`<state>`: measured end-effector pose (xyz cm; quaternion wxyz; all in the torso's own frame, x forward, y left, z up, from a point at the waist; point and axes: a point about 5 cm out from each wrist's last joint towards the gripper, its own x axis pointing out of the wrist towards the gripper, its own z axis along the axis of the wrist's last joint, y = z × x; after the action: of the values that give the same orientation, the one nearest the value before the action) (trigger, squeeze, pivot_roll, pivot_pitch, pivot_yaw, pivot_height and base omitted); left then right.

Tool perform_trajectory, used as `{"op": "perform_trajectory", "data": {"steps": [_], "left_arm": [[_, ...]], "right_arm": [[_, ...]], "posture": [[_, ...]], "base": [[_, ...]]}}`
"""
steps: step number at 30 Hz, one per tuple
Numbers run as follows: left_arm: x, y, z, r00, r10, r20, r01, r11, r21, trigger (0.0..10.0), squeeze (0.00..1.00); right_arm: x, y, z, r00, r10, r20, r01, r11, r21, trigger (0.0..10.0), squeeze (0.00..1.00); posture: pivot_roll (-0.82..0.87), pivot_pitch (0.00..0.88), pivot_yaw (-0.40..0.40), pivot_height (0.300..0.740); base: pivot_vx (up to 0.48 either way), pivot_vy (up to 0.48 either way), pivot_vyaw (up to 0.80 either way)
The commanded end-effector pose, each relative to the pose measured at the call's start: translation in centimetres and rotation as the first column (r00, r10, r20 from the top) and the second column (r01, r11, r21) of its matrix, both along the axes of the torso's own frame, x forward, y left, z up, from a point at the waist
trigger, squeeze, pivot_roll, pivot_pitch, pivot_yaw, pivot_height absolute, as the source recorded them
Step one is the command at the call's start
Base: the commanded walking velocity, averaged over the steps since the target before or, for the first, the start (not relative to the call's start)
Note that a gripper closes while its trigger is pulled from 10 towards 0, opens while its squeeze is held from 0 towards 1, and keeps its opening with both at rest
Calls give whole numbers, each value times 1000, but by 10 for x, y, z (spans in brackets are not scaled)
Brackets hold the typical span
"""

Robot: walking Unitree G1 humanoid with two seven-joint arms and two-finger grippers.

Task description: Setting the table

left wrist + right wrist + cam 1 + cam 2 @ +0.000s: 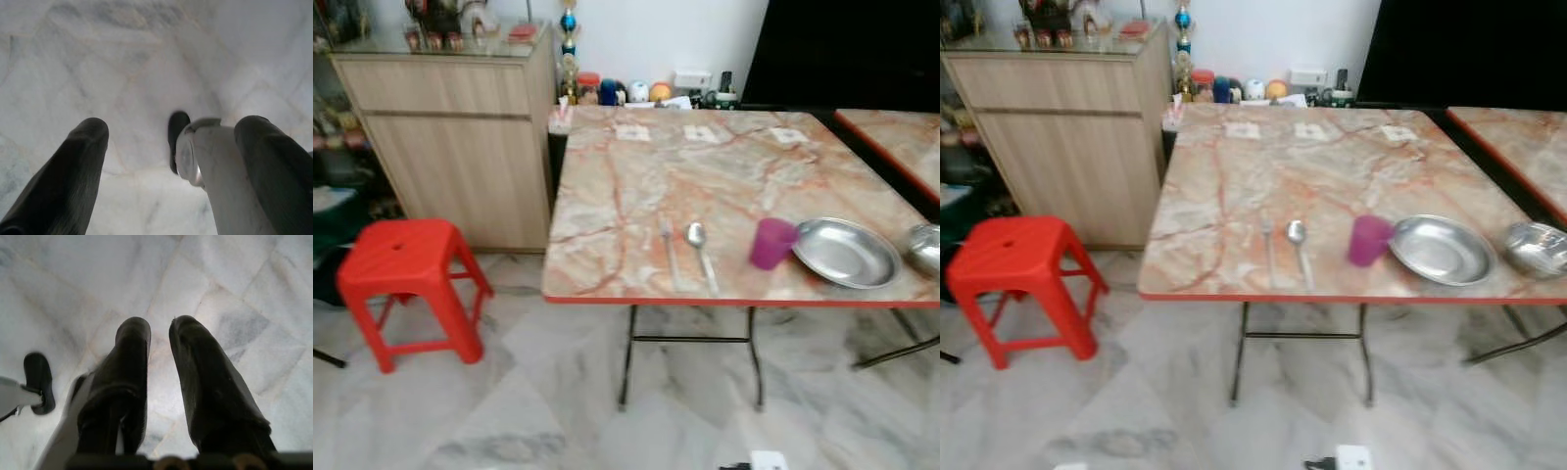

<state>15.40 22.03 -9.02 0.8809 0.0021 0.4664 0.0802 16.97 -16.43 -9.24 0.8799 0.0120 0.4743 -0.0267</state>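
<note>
Both grippers hang low beside the body, aimed at a slant down at the pale marble floor [509, 411]. Left gripper [171, 161]: its two black fingers stand wide apart with nothing between them, the robot's own foot and leg showing past them. Right gripper [159, 377]: fingers close together, only a slim gap, nothing held.

Up ahead is the marble-patterned table [636, 176] with its red edge. All the tableware sits along the near edge, towards the right. Reading left to right: a fork [670, 253], then a spoon [701, 255] just beside it, both lying with their long axes running near to far, handles towards the near edge. Next a purple cup [771, 243], upright, and touching or all but touching it, a shallow steel plate [847, 253]. Further right, a steel bowl [1536, 247] sits at the table's right end.

Here's the relation that matters: everything lies ahead and above the hanging grippers, and off to the right of the view's centre. So the right arm looks the nearer one for the cup, plate and bowl; the cutlery sits nearer the middle, reachable by either, I'd judge. The robot seems to stand too far off to reach, so closing in comes first.

A red stool [406, 284] stands on the left, well apart from the table, beside a wooden cabinet [460, 147].
</note>
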Motion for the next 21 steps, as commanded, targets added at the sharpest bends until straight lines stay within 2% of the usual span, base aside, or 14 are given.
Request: {"op": "perform_trajectory", "data": {"steps": [1,4,8,21], "left_arm": [[9,15,6,997,-59,-45,60,998,19,10000,0],[10,15,6,998,-57,-41,57,998,18,10000,0],[10,16,6,997,-57,-42,58,998,21,10000,0],[8,21,7,997,-62,-43,63,998,23,10000,0]], "right_arm": [[-10,-49,2,998,-33,-53,35,999,30,10000,0],[-10,-48,2,998,-35,-52,37,999,31,10000,0],[-10,-48,2,998,-45,-50,47,998,36,10000,0],[-9,-46,2,997,-67,-40,68,997,41,10000,0]], "posture": [[39,0,4,740],[39,0,8,740],[36,0,11,740],[30,0,20,740]], "base": [[0,-480,463],[0,-475,725],[0,0,739],[0,0,0]]}}
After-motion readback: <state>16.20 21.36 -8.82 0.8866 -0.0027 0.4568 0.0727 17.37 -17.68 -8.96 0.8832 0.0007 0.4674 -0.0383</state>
